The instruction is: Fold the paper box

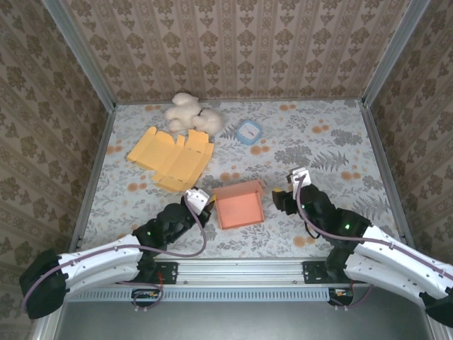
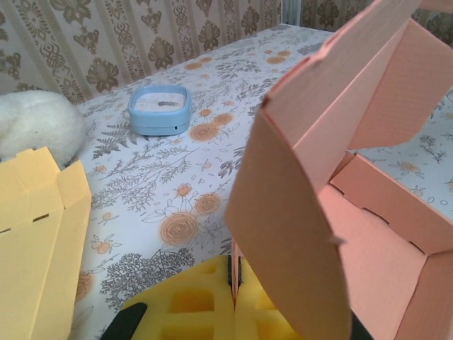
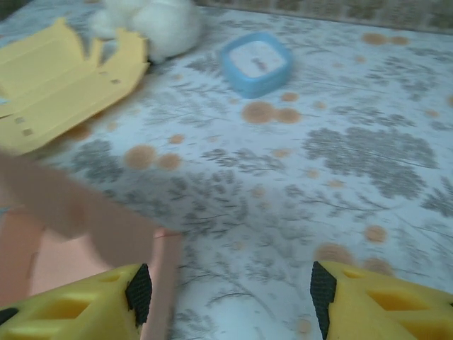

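Though only half folded: paper box (image 1: 239,205), nearward of blue tub (image 1: 249,132). Left gripper (image 2: 233,283), near-left of tub, pinched shut on its wall, likely anchoring it. Right gripper (image 3: 230,294), near-right of tub, jaws apart, empty.

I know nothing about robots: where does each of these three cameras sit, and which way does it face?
Top external: high behind the robot, looking down on the table; left arm and right arm show.
Left wrist: low on the left gripper, facing the back wall past the paper box it pinches; its yellow fingers show.
Right wrist: on the right gripper, facing likewise; its open fingers show.
Shared: both wrist views catch the blue container and yellow cardboard.
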`<state>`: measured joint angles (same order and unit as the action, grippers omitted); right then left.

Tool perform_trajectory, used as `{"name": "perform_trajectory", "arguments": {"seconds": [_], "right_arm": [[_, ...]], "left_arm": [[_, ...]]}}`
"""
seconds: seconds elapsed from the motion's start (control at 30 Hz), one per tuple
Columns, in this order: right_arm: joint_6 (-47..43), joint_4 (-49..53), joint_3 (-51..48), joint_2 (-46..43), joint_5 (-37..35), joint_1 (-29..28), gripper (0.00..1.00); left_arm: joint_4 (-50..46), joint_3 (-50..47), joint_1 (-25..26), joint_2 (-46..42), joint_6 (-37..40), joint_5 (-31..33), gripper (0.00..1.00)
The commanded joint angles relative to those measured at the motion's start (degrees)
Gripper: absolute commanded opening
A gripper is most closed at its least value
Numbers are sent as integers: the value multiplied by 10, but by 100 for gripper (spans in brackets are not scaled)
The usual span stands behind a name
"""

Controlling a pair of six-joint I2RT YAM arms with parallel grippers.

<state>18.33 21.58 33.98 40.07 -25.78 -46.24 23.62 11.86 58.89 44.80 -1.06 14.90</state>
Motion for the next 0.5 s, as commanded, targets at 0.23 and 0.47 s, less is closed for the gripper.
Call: {"name": "perform_trajectory", "arguments": {"seconds": [0.23, 0.47], "right_arm": [[-64, -80, -59, 6, 151, 101, 60], [-156, -142, -83, 39, 236, 101, 55]], "left_arm": [[79, -37, -62, -20, 25, -75, 0], [94, -46, -69, -23, 26, -91, 0]]}}
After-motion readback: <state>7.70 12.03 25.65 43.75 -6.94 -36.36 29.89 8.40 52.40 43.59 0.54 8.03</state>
